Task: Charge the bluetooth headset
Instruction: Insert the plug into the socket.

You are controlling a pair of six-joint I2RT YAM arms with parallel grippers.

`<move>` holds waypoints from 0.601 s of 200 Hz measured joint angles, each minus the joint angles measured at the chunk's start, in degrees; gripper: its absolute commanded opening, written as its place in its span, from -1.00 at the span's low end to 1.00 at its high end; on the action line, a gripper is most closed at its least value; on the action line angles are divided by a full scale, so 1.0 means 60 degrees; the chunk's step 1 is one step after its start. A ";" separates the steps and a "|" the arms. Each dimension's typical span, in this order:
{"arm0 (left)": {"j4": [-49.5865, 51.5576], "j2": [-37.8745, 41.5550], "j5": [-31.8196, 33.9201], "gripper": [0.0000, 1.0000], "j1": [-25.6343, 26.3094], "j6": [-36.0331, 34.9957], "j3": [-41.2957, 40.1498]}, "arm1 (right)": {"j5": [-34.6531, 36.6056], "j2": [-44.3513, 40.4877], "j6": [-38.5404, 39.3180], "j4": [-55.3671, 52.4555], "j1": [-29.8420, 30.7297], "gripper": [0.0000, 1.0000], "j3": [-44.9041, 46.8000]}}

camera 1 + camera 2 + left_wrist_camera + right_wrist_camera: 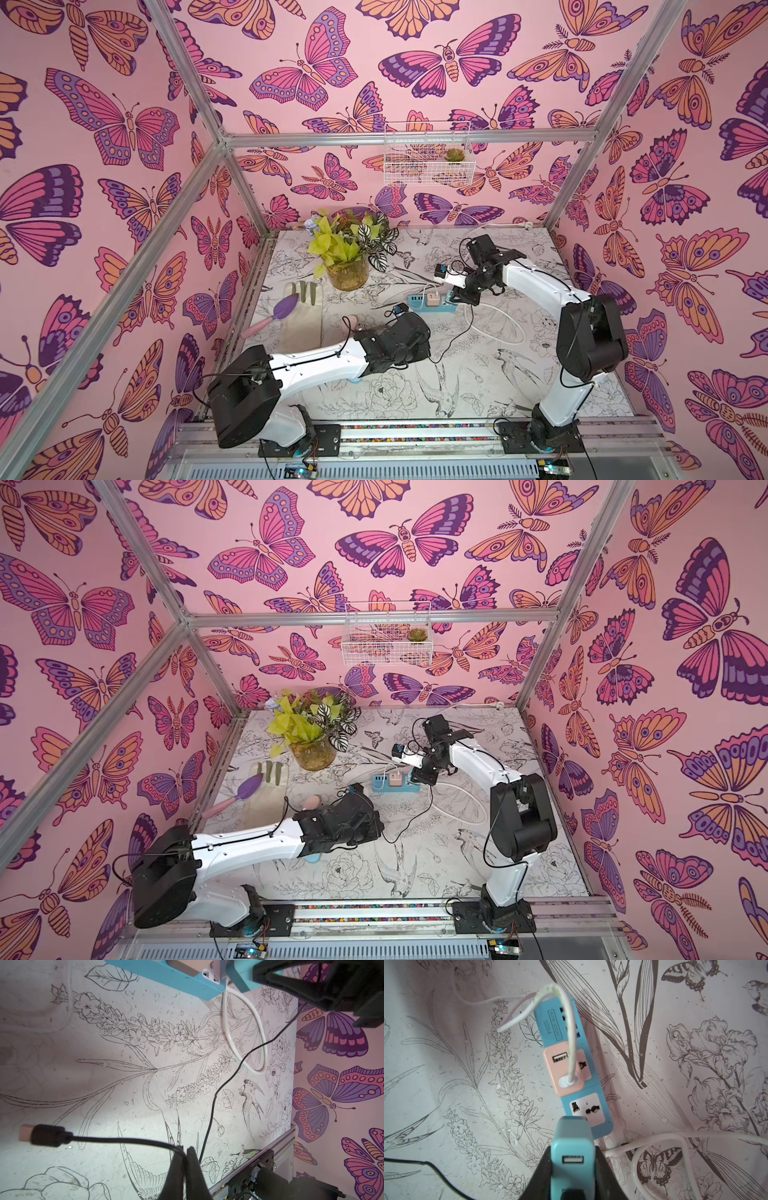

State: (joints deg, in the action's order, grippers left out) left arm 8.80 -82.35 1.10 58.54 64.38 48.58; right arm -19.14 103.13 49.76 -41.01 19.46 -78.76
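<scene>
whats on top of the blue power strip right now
A pink adapter is plugged into the power strip, a white cable in one of its ports. One socket lies bare. The right claw holds a blue adapter over the strip's end, hiding that end.

The walls (124, 124) are pink, printed with purple, magenta and orange butterflies. The table (478, 374) is white with black line drawings of flowers and birds. The power strip (546, 1022) is blue with white socket faces. The peach charger (552, 1072) carries a white cord (572, 1043). The light-blue charger (571, 1147) sits between black jaws. The black cable (124, 1138) is plain. The trowel (286, 308) is purple with a pink handle, and the glove (301, 328) is cream with green fingertips.
</scene>
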 measured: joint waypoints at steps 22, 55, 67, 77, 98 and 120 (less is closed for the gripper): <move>-0.0004 0.0000 -0.0044 -1.00 0.0000 -0.0091 -0.0004 | 0.0000 0.0131 0.0106 0.0007 0.0000 -0.98 -0.0018; -0.0004 0.0000 -0.0051 -1.00 0.0004 -0.0160 -0.0007 | -0.0040 0.0270 0.0266 0.0025 0.0000 -0.98 -0.0051; -0.0004 0.0000 -0.0047 -1.00 0.0004 -0.0160 -0.0007 | -0.0036 0.0331 0.0306 0.0040 0.0000 -0.98 -0.0062; -0.0004 0.0000 -0.0047 -1.00 0.0004 -0.0160 -0.0011 | -0.0033 0.0379 0.0361 0.0062 0.0000 -0.98 -0.0062; -0.0007 0.0000 -0.0047 -1.00 0.0004 -0.0160 -0.0015 | -0.0029 0.0441 0.0455 0.0153 0.0000 -0.97 -0.0124; -0.0007 0.0000 -0.0047 -1.00 0.0004 -0.0157 -0.0029 | -0.0029 0.0484 0.0525 0.0259 0.0000 -0.98 -0.0153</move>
State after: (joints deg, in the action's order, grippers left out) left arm 8.75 -82.35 0.82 58.57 63.44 48.40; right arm -19.31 106.04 52.90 -39.46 19.46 -79.68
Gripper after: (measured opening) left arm 0.047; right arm 0.291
